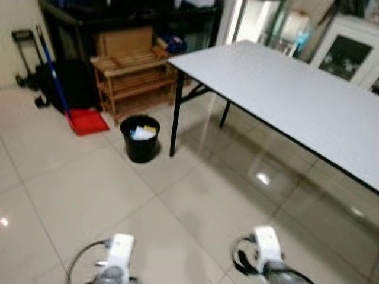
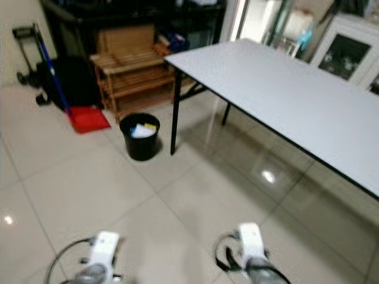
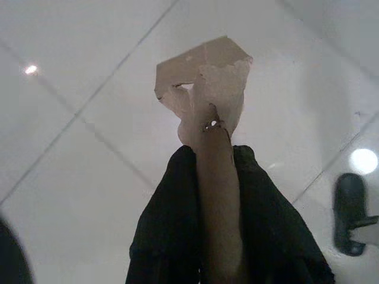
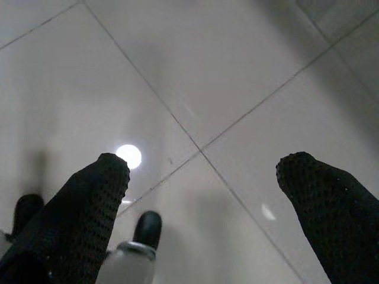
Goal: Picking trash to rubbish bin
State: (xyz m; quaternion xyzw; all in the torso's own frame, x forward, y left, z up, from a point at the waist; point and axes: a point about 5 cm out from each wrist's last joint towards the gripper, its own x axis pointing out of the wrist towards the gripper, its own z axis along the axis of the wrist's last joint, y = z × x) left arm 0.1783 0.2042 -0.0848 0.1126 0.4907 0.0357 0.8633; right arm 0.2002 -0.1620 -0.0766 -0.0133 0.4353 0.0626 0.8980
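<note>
the pick-up looks done and the drop is what remains, as far as i can judge: the left gripper [image 3: 207,177] is clenched on a torn piece of cardboard [image 3: 204,77], which sticks out past the black fingers [image 3: 163,225] over bare floor tiles [image 3: 77,77], so the trash is in the robot's grasp, not on the ground. the right gripper [image 4: 207,177] hangs released, fingers spread wide with nothing between them, only floor beneath

the black bin [image 1: 140,139] stands ahead at about eleven o'clock from the robot, well apart from both arms, just beside the front leg of the white table [image 1: 284,89]. it already holds some white paper and a small yellow scrap near its rim. a red dustpan [image 1: 87,121] lies at about nine o'clock from the bin, with a wooden rack [image 1: 133,80] at twelve o'clock behind it

my guess is the robot has yet to close that gap and open the left fingers over the bin
</note>
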